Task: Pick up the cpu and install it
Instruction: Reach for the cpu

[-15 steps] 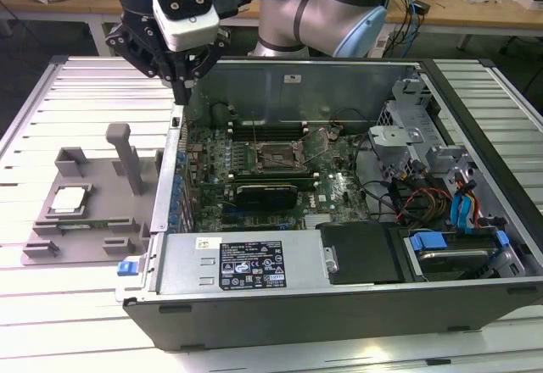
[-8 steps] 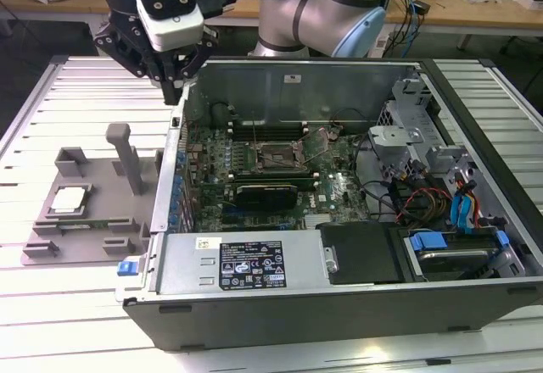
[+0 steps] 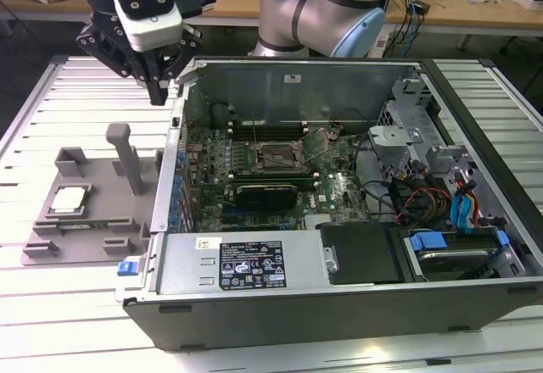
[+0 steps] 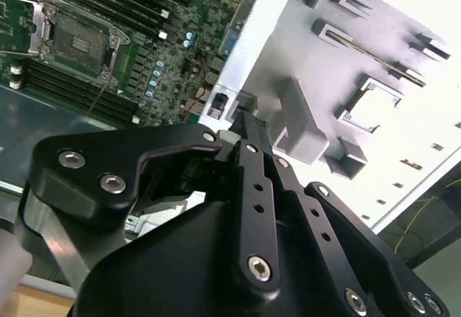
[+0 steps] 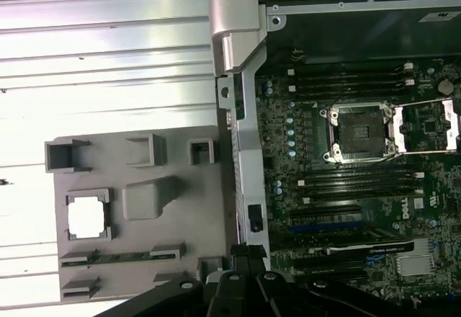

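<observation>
The cpu [image 3: 69, 199] is a small square chip with a shiny pale top, lying flat in a recess of the grey fixture plate [image 3: 95, 176] at the exterior view's left. It also shows as a bright square in both wrist views [image 5: 88, 216] [image 4: 374, 108]. My gripper [image 3: 158, 95] hangs above the gap between the plate and the computer case's side wall, well above the cpu and farther back. Its black fingers [image 4: 245, 119] are shut together and hold nothing. The open black socket [image 3: 276, 157] [image 5: 358, 133] sits on the green motherboard inside the case, its metal frame lifted.
The open computer case [image 3: 339, 85] holds the motherboard, cables, a power supply [image 3: 246, 263] and drive bays with blue tabs [image 3: 471, 208]. Upright grey posts [image 3: 127, 157] stand on the fixture plate near the cpu. Everything rests on a slatted metal table [image 3: 51, 322].
</observation>
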You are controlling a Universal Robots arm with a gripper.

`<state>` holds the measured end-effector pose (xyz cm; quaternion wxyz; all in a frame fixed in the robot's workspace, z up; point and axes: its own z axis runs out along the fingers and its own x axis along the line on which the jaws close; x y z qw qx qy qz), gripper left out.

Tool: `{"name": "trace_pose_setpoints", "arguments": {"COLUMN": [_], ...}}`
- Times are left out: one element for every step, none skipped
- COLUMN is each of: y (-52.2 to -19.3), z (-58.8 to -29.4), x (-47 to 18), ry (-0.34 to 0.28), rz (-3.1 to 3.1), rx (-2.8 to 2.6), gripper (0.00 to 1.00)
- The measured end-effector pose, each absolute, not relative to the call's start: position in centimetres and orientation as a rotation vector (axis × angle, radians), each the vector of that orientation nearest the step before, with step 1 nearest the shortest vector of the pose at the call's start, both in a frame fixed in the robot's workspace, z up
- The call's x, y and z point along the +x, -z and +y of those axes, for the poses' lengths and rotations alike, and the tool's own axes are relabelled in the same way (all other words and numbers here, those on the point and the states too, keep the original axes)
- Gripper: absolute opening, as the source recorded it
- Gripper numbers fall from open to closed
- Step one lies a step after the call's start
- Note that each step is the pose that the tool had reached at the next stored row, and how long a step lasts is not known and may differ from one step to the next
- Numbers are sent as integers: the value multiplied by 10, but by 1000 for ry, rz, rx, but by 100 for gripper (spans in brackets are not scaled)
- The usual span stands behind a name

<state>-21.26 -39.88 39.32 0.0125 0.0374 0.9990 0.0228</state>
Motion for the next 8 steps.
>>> {"name": "trace_pose_setpoints", "arguments": {"y": [-393,-393,-393,-393,-393,-393,-393,-393], "z": [-399,-399,-399,-399,-399,-399,-399,-399], "x": [-216,-220,-222,-225,-227,-231,-235,-240], "ry": [-71,-71,-71,-71,-71,-71,-71,-71], "rz": [3113,3113,3113,3113,3113,3113,3113,3113], "rx": [117,117,117,116,117,117,117,117], "gripper": [11,11,11,11,11,11,11,11]}}
